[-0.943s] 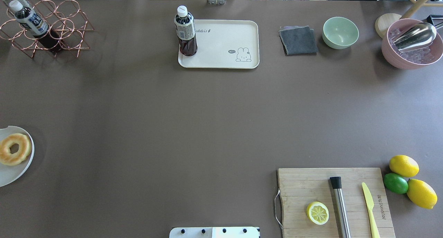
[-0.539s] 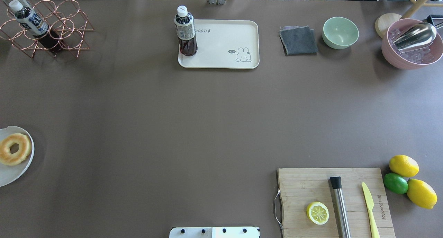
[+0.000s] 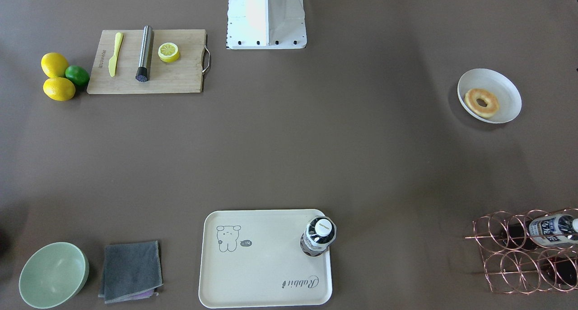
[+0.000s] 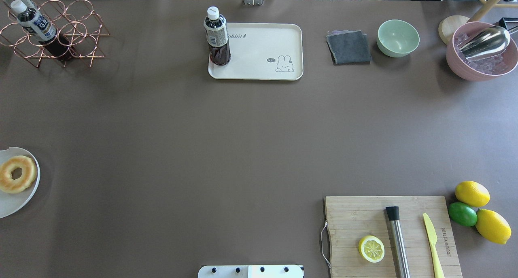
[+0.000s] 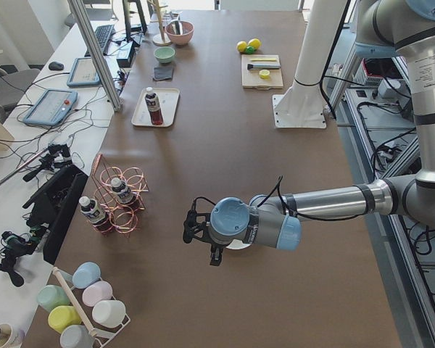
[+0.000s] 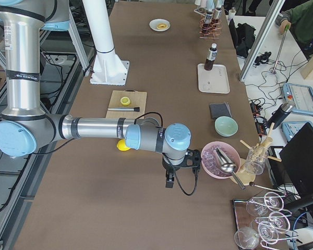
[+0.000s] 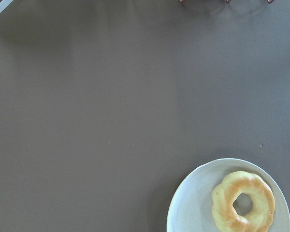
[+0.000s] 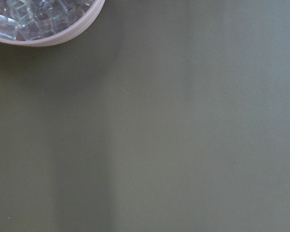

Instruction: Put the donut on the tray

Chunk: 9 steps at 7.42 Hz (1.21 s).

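The golden donut (image 4: 16, 174) lies on a round white dish (image 4: 12, 203) at the table's left edge. It also shows in the front view (image 3: 482, 102) and low right in the left wrist view (image 7: 243, 203). The cream rabbit tray (image 4: 259, 55) sits at the far middle of the table, with a dark drink bottle (image 4: 217, 37) standing on its left end. My left gripper (image 5: 191, 230) shows only in the exterior left view, above the table beside the dish. My right gripper (image 6: 169, 179) shows only in the exterior right view. Both are open.
A copper wire rack (image 4: 56, 33) with bottles stands far left. A grey cloth (image 4: 349, 47), a green bowl (image 4: 398, 38) and a pink ice bowl (image 4: 481, 53) stand far right. A cutting board (image 4: 390, 237) with a lemon half (image 4: 371, 249), plus lemons and a lime (image 4: 462, 214), lies near right.
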Available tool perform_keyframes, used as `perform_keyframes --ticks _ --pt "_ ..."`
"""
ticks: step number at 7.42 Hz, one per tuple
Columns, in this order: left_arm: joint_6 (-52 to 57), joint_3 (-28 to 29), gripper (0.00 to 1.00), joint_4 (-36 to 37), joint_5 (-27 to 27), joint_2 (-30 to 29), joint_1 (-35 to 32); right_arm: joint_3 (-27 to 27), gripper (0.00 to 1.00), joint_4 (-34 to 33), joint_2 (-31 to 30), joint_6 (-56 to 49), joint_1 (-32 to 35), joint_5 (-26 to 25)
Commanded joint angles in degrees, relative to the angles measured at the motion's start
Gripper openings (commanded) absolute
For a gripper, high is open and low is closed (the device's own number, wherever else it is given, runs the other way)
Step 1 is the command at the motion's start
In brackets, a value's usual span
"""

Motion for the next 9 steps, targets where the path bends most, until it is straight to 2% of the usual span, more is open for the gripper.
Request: perform_keyframes --ticks 1,2,6,8,9 --pt "-1.9 7.4 1.0 -7.7 0.3 -0.4 6.8 0.2 1.0 0.1 -0.3 -0.1 0.0 1.1" --pt "-5.2 12.9 0.99 -13.4 0.5 -2.9 7.9 0.2 1.0 0.0 -0.3 -0.1 0.0 1.1" --pt "-21.9 25.7 0.99 -40.7 6.3 -3.6 21.8 0.2 1.0 0.1 -0.2 -0.1 -0.1 1.3" --pt "-29.6 27.1 0.97 -47.3 6.7 -4.0 25.2 0.3 1.0 0.1 -0.2 -0.1 -0.1 2.0" --pt "-31.3 27.1 0.93 -48.5 5.0 -4.4 25.6 0.3 1.0 0.1 -0.2 -0.1 0.0 2.9"
